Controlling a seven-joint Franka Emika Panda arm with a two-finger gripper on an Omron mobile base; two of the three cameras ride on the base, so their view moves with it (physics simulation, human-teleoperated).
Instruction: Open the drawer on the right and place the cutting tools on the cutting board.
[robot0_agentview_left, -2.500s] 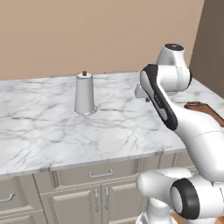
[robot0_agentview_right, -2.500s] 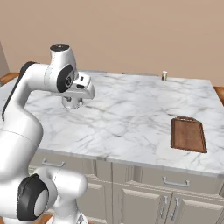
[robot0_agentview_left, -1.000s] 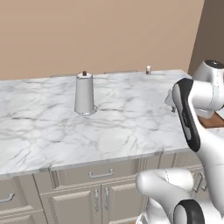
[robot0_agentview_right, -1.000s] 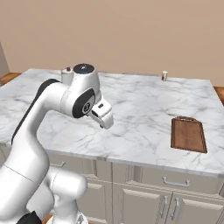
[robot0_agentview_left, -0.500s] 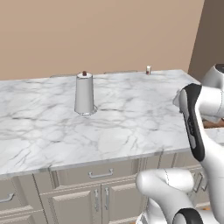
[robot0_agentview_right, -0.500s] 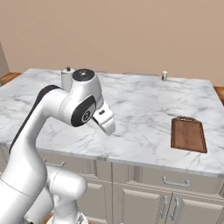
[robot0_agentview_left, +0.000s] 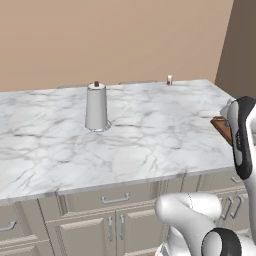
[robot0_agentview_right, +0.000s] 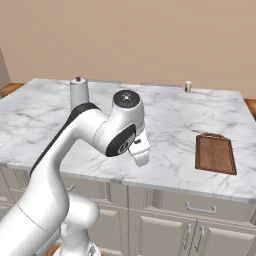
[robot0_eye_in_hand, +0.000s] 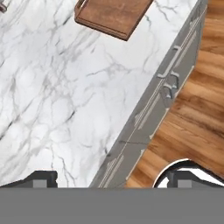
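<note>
The reddish-brown cutting board (robot0_agentview_right: 215, 154) lies flat on the marble counter near its right end; it is also at the top of the hand view (robot0_eye_in_hand: 114, 15) and partly behind my arm (robot0_agentview_left: 222, 126). The drawer (robot0_agentview_right: 200, 206) under it is shut, its silver bar handle (robot0_eye_in_hand: 170, 61) facing the floor side. The cutting tools are out of view. My gripper (robot0_agentview_right: 141, 157) hangs over the counter's front edge, left of the board, pointing down. It is open with nothing between its fingertips (robot0_eye_in_hand: 41, 177).
A tall grey canister (robot0_agentview_right: 78, 92) stands at the back left of the counter (robot0_agentview_right: 165, 120), and a small shaker (robot0_agentview_right: 188, 86) at the far edge. Cabinet doors with vertical handles (robot0_agentview_right: 194, 237) sit below the drawers. Wooden floor (robot0_eye_in_hand: 197, 118) lies in front of the cabinets.
My arm has swung right and forward across the counter toward its front edge, and the hand has tipped downward. The jaws stayed open. Nothing on the counter moved.
</note>
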